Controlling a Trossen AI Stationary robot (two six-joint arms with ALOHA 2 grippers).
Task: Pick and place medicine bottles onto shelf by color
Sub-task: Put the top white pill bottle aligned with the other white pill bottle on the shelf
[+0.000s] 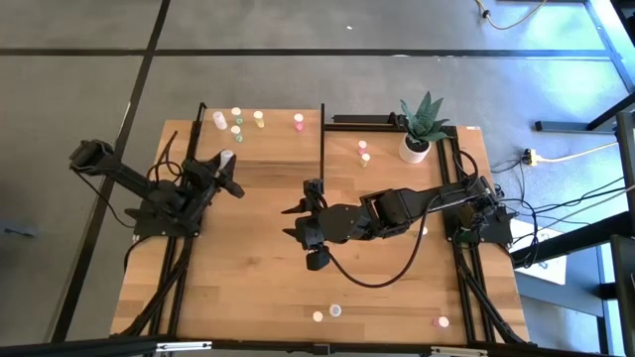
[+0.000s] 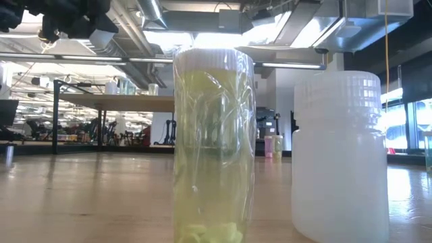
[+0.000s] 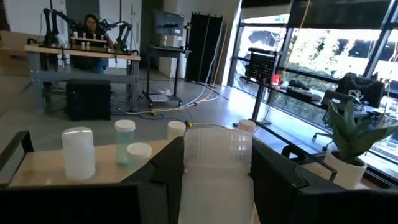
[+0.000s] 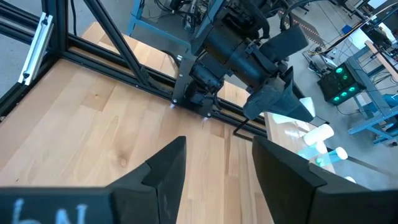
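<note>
From my remote station I see a potted plant at the table's far right corner, yellow cable on grey floor, a seated person beyond.
</note>
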